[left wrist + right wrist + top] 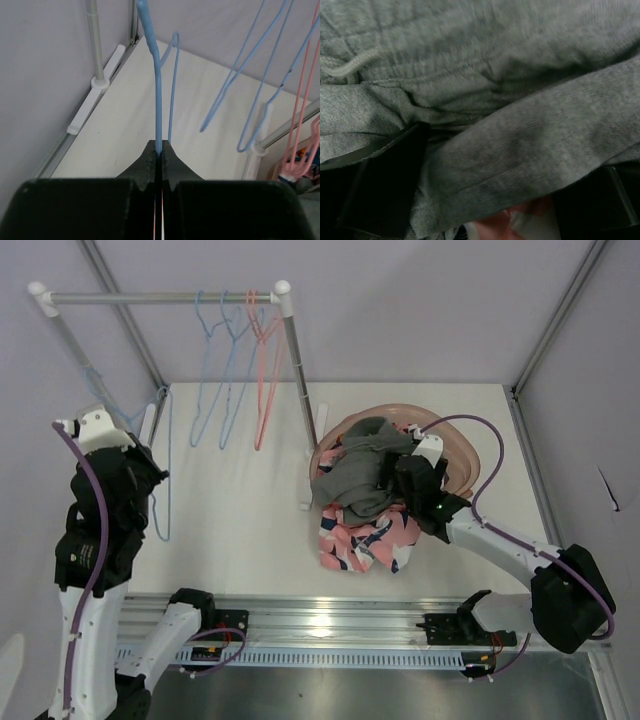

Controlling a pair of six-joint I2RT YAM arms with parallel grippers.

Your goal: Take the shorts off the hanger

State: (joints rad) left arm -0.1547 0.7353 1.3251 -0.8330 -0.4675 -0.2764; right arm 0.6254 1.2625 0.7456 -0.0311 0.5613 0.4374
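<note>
The grey shorts (362,475) lie off any hanger in a heap in the pink basket (468,452), on top of a pink patterned garment (365,540). My right gripper (403,478) is down on the shorts. In the right wrist view its jaws (487,192) stand wide apart, with grey cloth (485,100) draped between and over them. My left gripper (150,478) at the far left is shut on a bare blue hanger (160,510). The left wrist view shows its wire (159,100) pinched between the closed fingertips (161,150).
A clothes rack (160,298) stands at the back left, with two bare blue hangers (215,380) and two pink hangers (265,380) on its bar. Its right post (300,380) stands just left of the basket. Walls close the left, back and right sides.
</note>
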